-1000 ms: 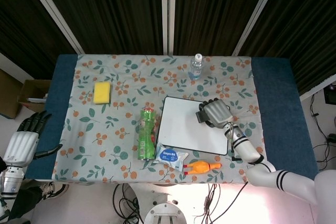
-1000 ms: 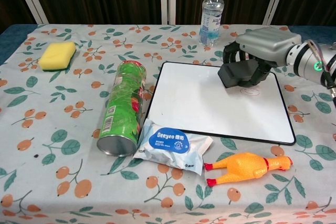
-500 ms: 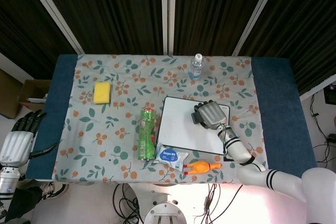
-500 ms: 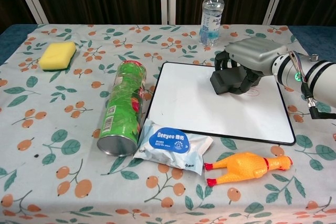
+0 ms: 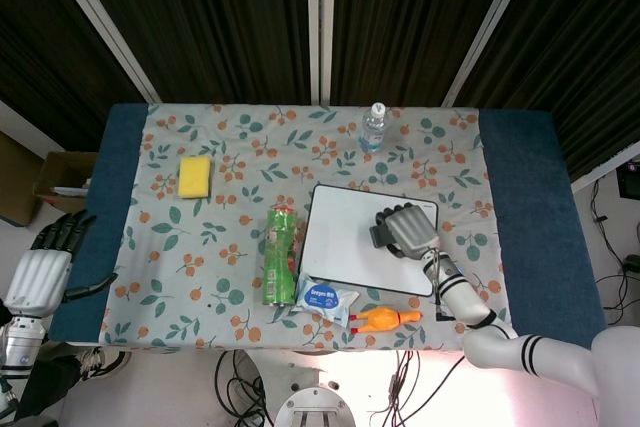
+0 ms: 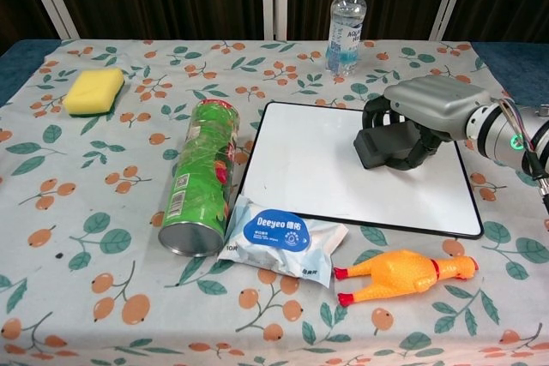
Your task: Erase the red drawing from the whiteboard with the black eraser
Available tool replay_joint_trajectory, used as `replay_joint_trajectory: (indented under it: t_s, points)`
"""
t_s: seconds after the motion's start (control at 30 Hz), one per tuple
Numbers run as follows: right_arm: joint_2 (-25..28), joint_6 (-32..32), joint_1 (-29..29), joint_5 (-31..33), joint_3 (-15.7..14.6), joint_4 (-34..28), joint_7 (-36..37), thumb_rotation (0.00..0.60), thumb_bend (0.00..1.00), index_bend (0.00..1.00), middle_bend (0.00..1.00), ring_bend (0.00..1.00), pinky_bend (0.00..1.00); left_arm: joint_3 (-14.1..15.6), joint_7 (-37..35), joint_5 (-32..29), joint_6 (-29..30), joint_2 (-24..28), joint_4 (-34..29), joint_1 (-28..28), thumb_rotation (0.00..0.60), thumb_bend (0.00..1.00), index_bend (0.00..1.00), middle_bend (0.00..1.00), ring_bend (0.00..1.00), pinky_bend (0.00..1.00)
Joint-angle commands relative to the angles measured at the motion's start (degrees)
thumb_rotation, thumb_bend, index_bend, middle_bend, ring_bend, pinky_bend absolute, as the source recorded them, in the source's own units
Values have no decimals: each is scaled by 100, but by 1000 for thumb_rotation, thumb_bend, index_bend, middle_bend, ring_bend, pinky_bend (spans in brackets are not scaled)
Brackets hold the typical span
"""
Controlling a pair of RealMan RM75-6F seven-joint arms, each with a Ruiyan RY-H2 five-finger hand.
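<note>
Right hand (image 6: 425,113) wrapped around black eraser (image 6: 383,147), pressing it on right half of whiteboard (image 6: 317,173). No red drawing visible on exposed board; under eraser, cannot tell. Likely almost done, maybe a final pass. Left hand (image 5: 40,272) off-table, fingers spread, holding nothing.
</note>
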Motion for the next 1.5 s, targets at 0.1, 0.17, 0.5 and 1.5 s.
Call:
replay_joint_trajectory:
  t_s: [0.1, 0.17, 0.5, 1.5]
  points:
    - [172, 133, -123, -86, -107, -295, 83, 600, 433, 827, 643, 609, 699, 7, 20, 1, -14, -10, -6, -7, 0, 20, 91, 66, 51, 152]
    - [240, 226, -180, -181, -163, -404, 107, 600, 433, 827, 644, 609, 700, 6, 15, -5, -17, -10, -2, -7, 0, 19, 91, 66, 51, 152]
    - [313, 556, -350, -498, -273, -475, 193, 600, 433, 826, 644, 609, 701, 15, -29, -8, -31, -12, 43, -10, 0, 19, 91, 66, 51, 152]
    - [-237, -47, 117, 204, 327, 809, 226, 600, 449, 824, 644, 610, 702, -11, 4, -88, -70, 67, 6, -18, 0, 20, 91, 66, 51, 152]
